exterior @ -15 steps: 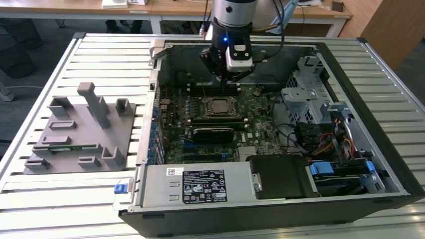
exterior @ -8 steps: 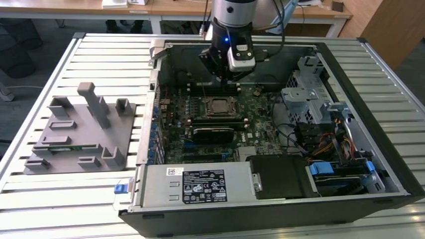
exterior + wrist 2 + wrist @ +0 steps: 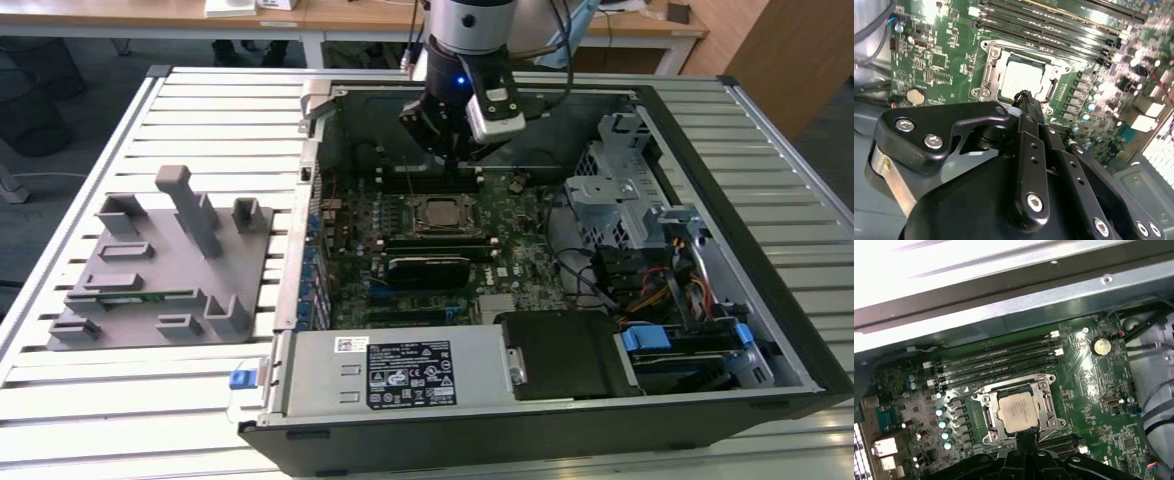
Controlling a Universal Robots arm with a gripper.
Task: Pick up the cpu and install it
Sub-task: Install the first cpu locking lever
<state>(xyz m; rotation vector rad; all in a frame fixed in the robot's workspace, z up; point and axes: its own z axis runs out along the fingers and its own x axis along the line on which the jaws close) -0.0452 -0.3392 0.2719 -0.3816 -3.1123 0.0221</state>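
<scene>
One ribbed metal desk (image 3: 200, 100) is carrying everything I am watching: a boxy black computer case (image 3: 534, 430) lying open on its side and, at the exterior view's left, a matte grey moulded fixture plate (image 3: 147, 280) with upright blocks. Inside the case the green motherboard (image 3: 514, 225) is lying flat. My end effector (image 3: 1024, 95) is hanging just above it, black jointed fingers pinched together, gripping nothing. In both wrist views the cpu (image 3: 1021, 77) (image 3: 1015, 410), a small dull-silver square, is sitting in its steel-framed socket (image 3: 989, 417) near the fingertips.
</scene>
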